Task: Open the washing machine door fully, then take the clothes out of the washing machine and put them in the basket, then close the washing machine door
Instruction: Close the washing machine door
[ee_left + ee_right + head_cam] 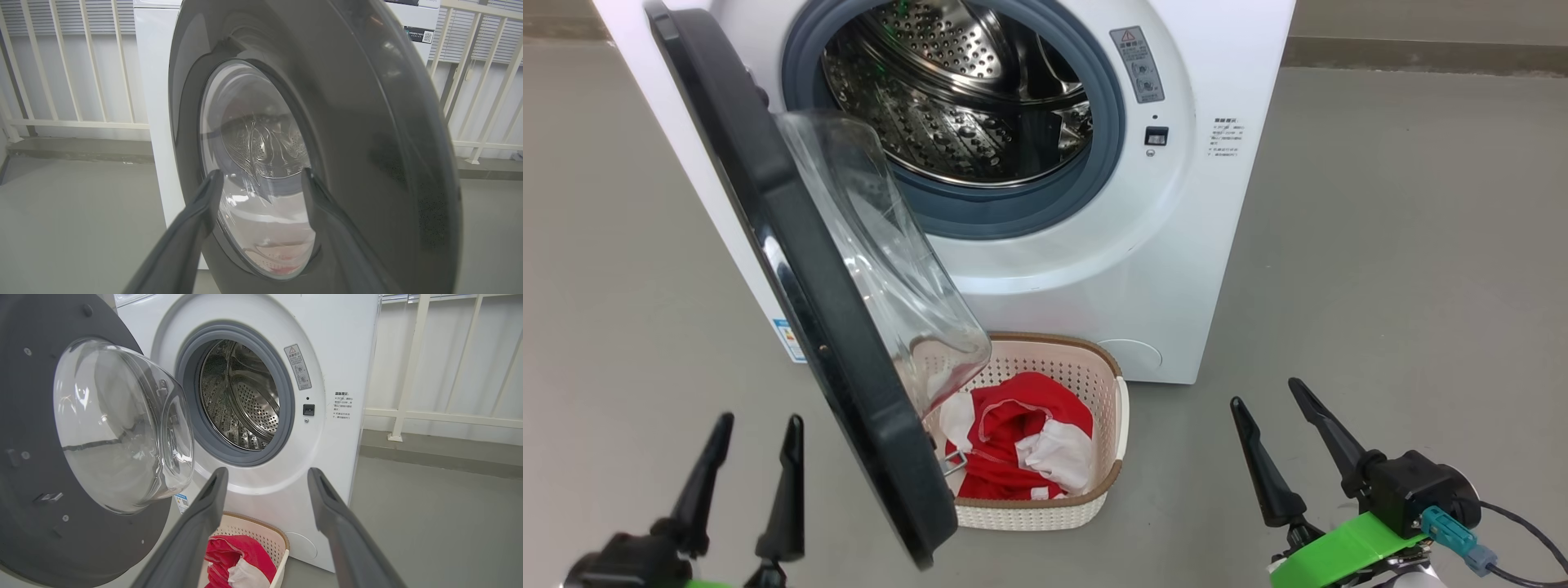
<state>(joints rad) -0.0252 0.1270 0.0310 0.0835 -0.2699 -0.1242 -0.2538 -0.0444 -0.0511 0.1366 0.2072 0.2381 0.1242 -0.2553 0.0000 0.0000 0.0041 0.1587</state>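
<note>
The door stands open, its rim slanting from upper left to lower centre in our head view. Its glass bowl seems to overhang the basket, lower centre; touching or not, we cannot tell. The clothes lie in that basket, in front of the washer. Our left gripper, lower left, and right gripper, lower right, both stand spread and empty.

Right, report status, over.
Left gripper open, right gripper open, both empty. Clothes in basket, drum looks empty. Door open, swing path looks clear.
</note>
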